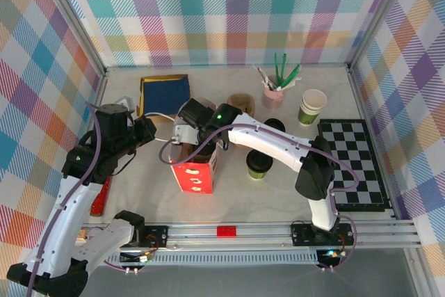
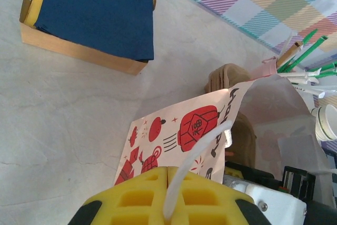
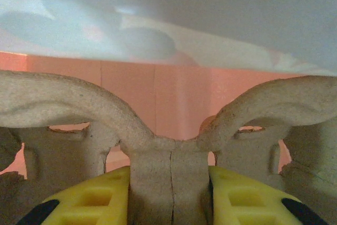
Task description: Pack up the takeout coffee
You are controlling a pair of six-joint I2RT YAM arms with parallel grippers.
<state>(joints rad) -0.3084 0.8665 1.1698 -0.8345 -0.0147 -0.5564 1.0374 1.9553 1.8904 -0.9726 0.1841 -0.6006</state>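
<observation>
The takeout coffee, a short olive-green cup with a black lid, stands on the table just right of the red bag. My left gripper is shut on the bag's white string handle and holds the printed bag open from the left. My right gripper reaches into the bag's mouth from the right. In the right wrist view that gripper is shut on the central post of a brown pulp cup carrier, with the bag's pink inner wall behind it.
A box of blue napkins lies at the back left. A pink cup of green stirrers, a lidless cup stack and a loose black lid stand at the back right. A checkered board lies on the right.
</observation>
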